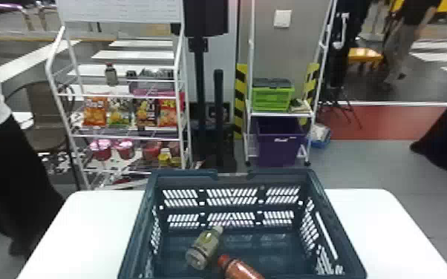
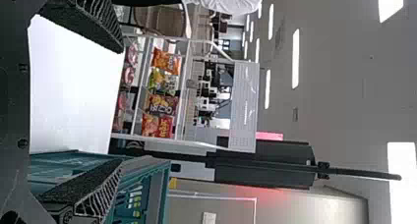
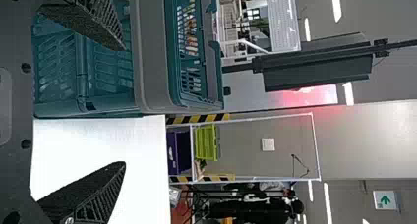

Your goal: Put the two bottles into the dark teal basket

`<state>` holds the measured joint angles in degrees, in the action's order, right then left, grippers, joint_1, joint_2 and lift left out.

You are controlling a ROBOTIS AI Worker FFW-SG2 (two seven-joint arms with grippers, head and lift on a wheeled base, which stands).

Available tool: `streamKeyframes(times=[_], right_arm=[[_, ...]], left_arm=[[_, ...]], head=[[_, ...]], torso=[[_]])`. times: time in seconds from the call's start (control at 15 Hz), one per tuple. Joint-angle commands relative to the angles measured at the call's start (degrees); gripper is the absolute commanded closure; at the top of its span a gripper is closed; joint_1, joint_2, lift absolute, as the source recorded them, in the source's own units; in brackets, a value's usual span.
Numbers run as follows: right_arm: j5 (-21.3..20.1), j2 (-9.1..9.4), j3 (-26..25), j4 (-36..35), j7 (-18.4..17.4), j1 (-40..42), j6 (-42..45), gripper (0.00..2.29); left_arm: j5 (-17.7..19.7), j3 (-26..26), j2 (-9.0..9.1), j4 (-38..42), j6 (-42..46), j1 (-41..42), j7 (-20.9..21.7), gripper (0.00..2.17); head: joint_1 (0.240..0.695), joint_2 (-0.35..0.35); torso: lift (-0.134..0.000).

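- Beyond the white worktop (image 1: 93, 230) I see a white wire rack (image 1: 122, 11) stocked with shiny snack bags (image 1: 146, 113), and farther over a lime-green crate (image 1: 272, 100) above a purple bin (image 1: 280, 148).
- Both task bottles lie in the dark teal basket (image 1: 185, 173); from my left jaws (image 2: 122, 106) that basket is off to the right, and from my right jaws (image 3: 124, 106) it's off to the left, so the bottles sit sideways between the two.
- My left jaws are spread wide, gripping nothing; in their wrist view the inner finger overlaps the basket's side, with the worktop showing through the gap.
- My right jaws are wide apart too and empty, the inner finger in front of the basket and the outer one in front of the worktop.
- Stiff plastic makes up the basket: a box with slotted walls, rounded corners and a thick rim, dipped at the middle of the far side.
- Jaw fingers look flat and rough-faced, with an open lattice along their flanks.
- One bottle (image 1: 202, 252) is grey-green and glossy, on its side, its pale cap aimed towards the far wall.
- Near it lies the orange-red bottle (image 1: 239, 270), red cap towards the first; its base is cut off by the head view's edge, and I can't tell whether the two touch.
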<state>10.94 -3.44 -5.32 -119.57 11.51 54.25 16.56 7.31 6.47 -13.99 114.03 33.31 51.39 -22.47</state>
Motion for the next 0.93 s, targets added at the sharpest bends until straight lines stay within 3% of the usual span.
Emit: streamKeyframes(times=[0.0, 0.87], right_arm=[[-0.04, 0.01, 0.22, 0.13, 0.0, -0.73, -0.18, 0.05], [0.57, -0.17, 0.14, 0.39, 0.0, -0.29, -0.35, 0.05]], left_arm=[[-0.72, 1.17, 0.01, -1.88, 1.71, 0.03, -0.21, 0.09], [-1.33, 3.2, 0.19, -5.48, 5.22, -1.56, -1.44, 0.08]], head=[[0.499, 0.0], [0.499, 0.0]], torso=[[0.0], [0.0]])
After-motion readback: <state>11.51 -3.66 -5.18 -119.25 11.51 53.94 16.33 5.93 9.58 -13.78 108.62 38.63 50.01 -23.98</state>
